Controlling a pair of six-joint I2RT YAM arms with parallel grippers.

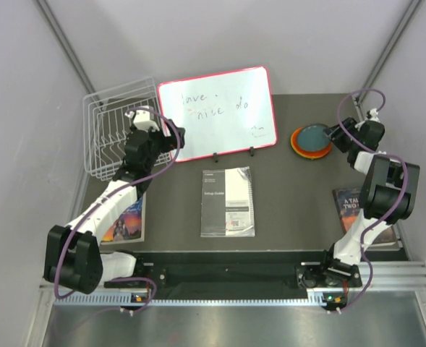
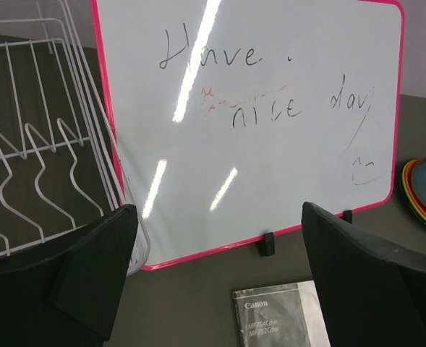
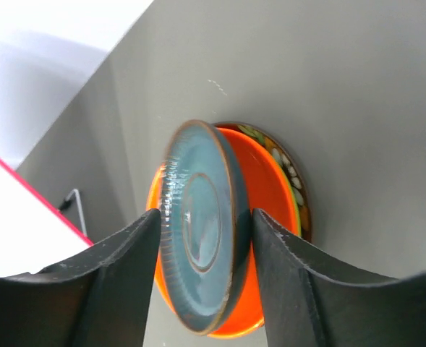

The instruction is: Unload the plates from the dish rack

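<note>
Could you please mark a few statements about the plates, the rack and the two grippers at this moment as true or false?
1. No plate shows in the dish rack. True.
2. The teal plate lies under the orange plate. False: the teal one lies on top.
3. The left gripper is shut on a plate. False: it is open and holds nothing.
4. The whiteboard stands between the dish rack and the two plates. True.
5. The right gripper hovers at the dish rack. False: its fingers flank the teal plate.
</note>
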